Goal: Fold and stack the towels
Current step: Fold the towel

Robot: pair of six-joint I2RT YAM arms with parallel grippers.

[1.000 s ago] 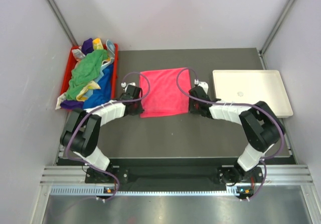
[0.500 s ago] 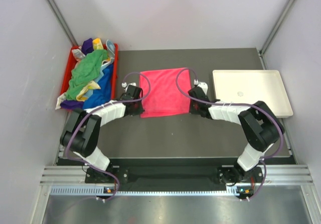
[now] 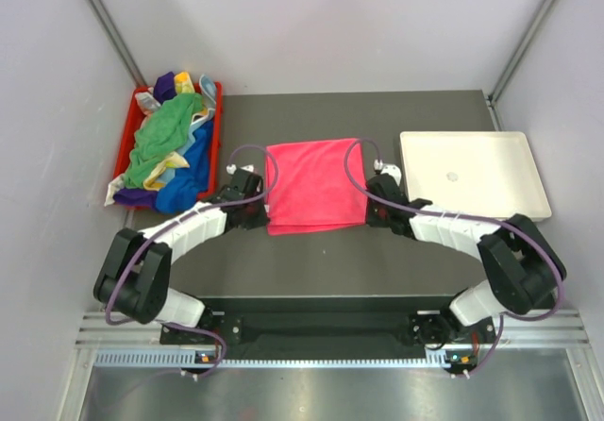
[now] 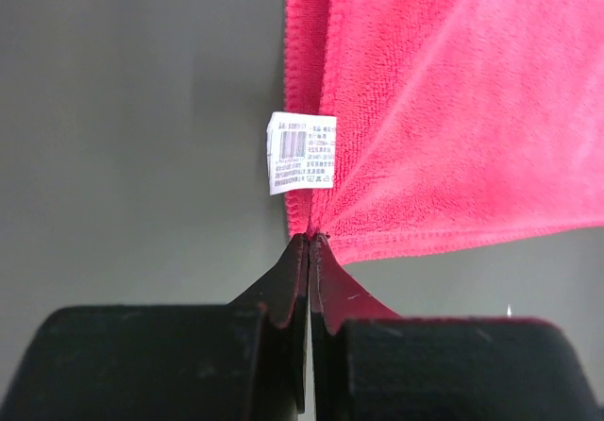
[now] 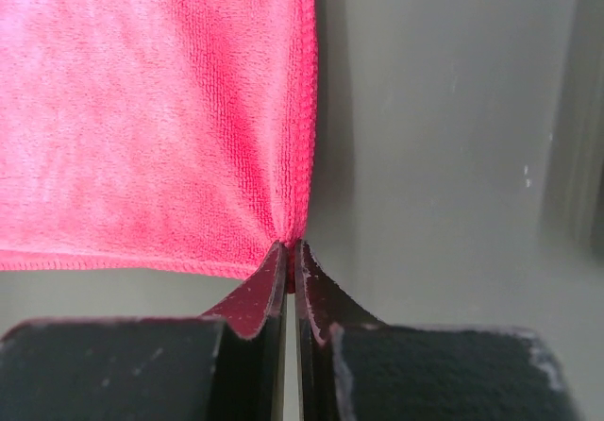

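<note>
Pink towel (image 3: 314, 186) was laid flat mid-table (image 3: 311, 261). Its near-left corner was pinched by clenched L gripper (image 4: 310, 242), cloth spread twd 1 o'clock of the tips. Near-right corner was pinched by clenched R gripper (image 5: 290, 249), cloth twd 11 o'clock.

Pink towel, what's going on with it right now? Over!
Left gripper shut on near-left corner. Right gripper shut on near-right corner. Pink towel spread on table. Red bin, white tray off to the sides.
</note>
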